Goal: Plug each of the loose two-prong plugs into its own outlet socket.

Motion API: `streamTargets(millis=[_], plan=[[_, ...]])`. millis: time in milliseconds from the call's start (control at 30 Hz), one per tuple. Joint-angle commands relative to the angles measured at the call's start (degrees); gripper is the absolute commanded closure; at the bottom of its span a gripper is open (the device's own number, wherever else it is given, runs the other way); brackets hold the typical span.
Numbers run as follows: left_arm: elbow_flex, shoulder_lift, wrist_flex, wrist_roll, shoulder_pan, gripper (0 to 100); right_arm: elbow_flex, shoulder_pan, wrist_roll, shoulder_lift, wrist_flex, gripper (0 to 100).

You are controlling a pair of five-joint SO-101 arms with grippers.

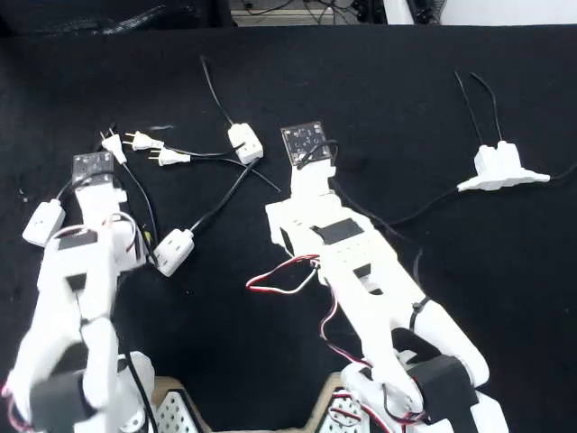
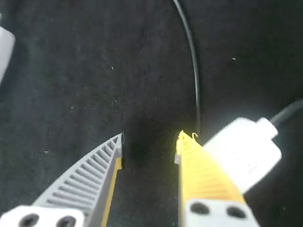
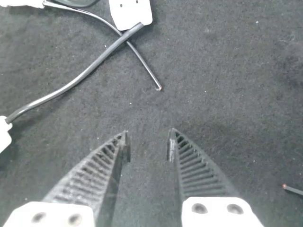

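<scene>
Well, the left claw (image 2: 149,142) stands with its grey and yellow fingers spread apart, only black cloth (image 2: 71,71) in the gap. Just beside the outer face of the yellow finger (image 2: 203,189) lies a white connector body (image 2: 246,151); I cannot tell whether it is a plug or a socket. Its long axis slants away from the claw, and a thick black cord (image 2: 289,111) leaves from the far end. A thin black wire (image 2: 191,61) runs straight ahead from the yellow fingertip. The right claw (image 3: 147,137) is also spread, gripping nothing, its tips over bare cloth. A little ahead of it a thin loose wire (image 3: 147,70) comes to an end. Farther ahead lies a white outlet socket (image 3: 130,12), and its heavy cord (image 3: 85,72) slants back past one side of the claw. Seen from above, the left arm (image 1: 77,271) stretches forward with its wrist tipped down. Just beyond the wrist lie three loose plugs (image 1: 145,141), the right-hand two with prongs pointing to the robot's left and cords trailing right. The right arm (image 1: 361,262) leans forward and in toward its neighbour.
</scene>
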Motion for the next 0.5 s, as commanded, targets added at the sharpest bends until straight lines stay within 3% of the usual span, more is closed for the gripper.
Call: streamTargets(millis=[0, 233, 467], plan=[[-6.02, 4.57, -0.53, 3.34, -0.31, 81, -3.21, 0.88, -0.44, -2.15, 0.53, 87.4], [-6.29, 6.24, 4.31, 3.43, 4.09, 81, -3.21, 0.88, -0.44, -2.15, 0.53, 87.4], [-5.67, 6.24, 9.93, -2.20, 13.58, 81, -3.21, 0.88, -0.44, -2.42, 0.62, 87.4]])
